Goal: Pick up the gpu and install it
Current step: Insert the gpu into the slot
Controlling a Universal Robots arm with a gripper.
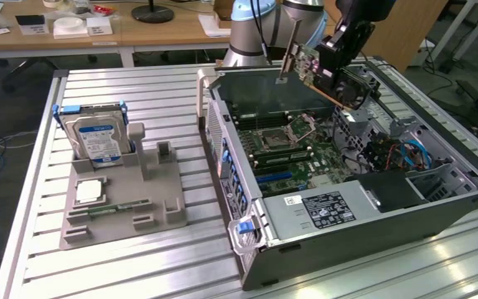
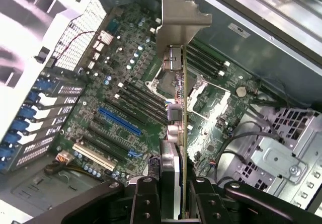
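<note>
Slatted aluminium table (image 1: 139, 87) is seen carrying an open computer case (image 1: 222, 134). Above its motherboard (image 1: 293, 149) the gripper (image 1: 332, 59) is closed narrowly on the gpu (image 1: 338, 81), which is held tilted and clear of everything, its silver bracket (image 2: 178, 17) pointing away from the wrist. Positioning over the board is judged to be the step in hand. The card's lower edge should be turned parallel to the blue slot (image 2: 119, 122), which lies below and to one side of the fingers (image 2: 148, 196), and the tilt should be taken out. The arm is reached in from the case's far side, with the wrist angled downward.
</note>
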